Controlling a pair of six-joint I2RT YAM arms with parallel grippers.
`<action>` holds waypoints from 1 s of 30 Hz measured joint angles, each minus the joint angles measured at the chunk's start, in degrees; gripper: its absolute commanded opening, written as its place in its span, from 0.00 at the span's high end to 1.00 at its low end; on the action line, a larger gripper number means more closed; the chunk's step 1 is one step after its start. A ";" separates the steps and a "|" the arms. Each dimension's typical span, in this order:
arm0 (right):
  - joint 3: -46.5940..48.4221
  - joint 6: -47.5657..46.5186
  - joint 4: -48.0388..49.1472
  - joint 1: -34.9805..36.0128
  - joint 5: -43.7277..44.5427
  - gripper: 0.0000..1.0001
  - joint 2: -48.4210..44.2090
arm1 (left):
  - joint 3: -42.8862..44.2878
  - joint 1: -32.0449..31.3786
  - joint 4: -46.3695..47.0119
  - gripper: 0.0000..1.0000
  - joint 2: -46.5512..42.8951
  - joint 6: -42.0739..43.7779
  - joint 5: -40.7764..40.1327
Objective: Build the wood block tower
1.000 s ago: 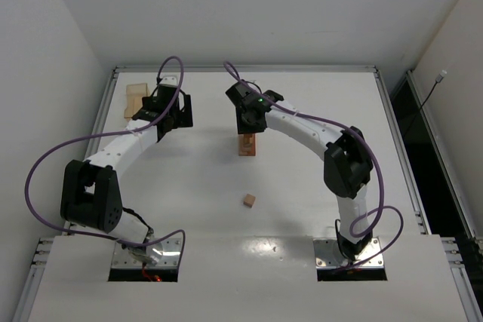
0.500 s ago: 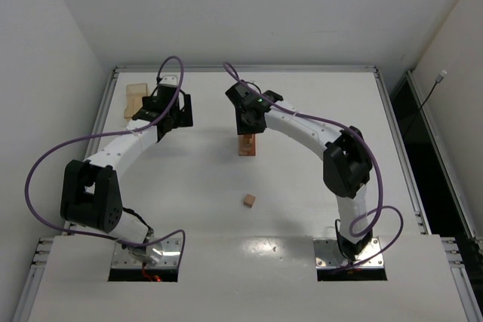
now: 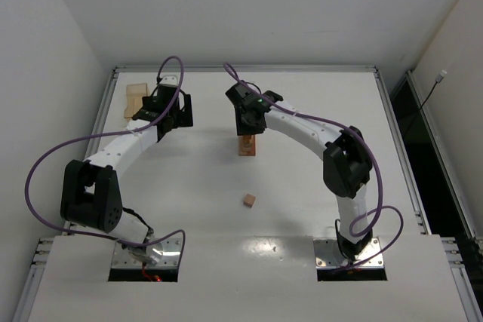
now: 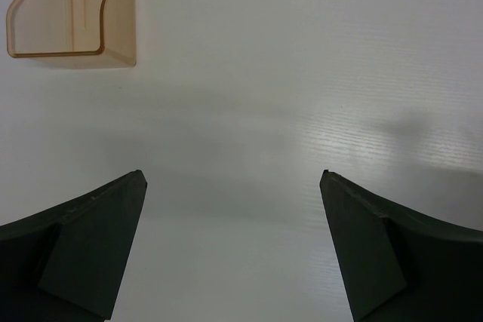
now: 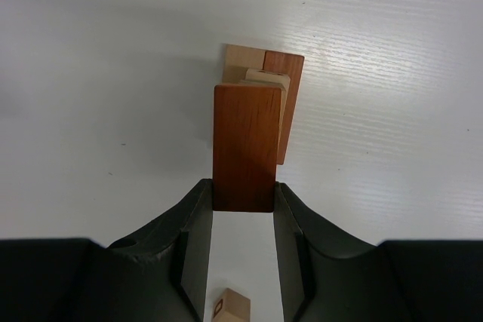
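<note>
The tower (image 3: 247, 145) stands mid-table, a narrow stack of tan and reddish-brown blocks. My right gripper (image 3: 248, 127) hangs over it, shut on a reddish-brown bar (image 5: 243, 147) held right above the stack's lower blocks (image 5: 289, 96). A loose tan cube with a dark letter (image 3: 249, 200) lies on the table nearer the bases; it also shows in the right wrist view (image 5: 229, 308). My left gripper (image 3: 179, 113) is open and empty over bare table at the back left, fingers (image 4: 98, 239) wide apart.
A tan see-through plastic bin (image 3: 136, 99) lies at the back left corner, just left of my left gripper; it also shows in the left wrist view (image 4: 72, 9). A raised rim (image 3: 245, 69) runs along the table's far edge.
</note>
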 measured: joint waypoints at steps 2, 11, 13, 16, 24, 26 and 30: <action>0.00 0.00 0.00 0.00 -0.02 1.00 0.02 | 0.00 0.00 0.00 0.00 0.00 0.00 0.00; -0.72 0.00 0.22 0.00 -0.09 1.00 0.13 | 0.00 0.00 0.00 0.00 0.00 0.00 0.00; -1.29 0.00 0.15 0.00 -0.15 1.00 0.22 | 0.00 0.00 0.00 0.00 0.00 0.00 0.00; -1.88 0.02 0.28 0.00 -0.17 1.00 0.37 | 0.00 0.00 0.00 0.00 0.00 0.00 0.00; -1.95 0.02 0.83 0.00 -0.22 0.94 0.44 | 0.00 0.00 0.00 0.00 0.00 0.00 0.00; -1.95 0.02 0.87 0.00 -0.35 0.89 0.44 | 0.00 0.00 0.00 0.00 0.00 0.00 0.00; -2.05 0.02 1.18 0.00 -0.42 0.86 0.44 | 0.00 0.00 0.00 0.00 0.00 0.00 0.00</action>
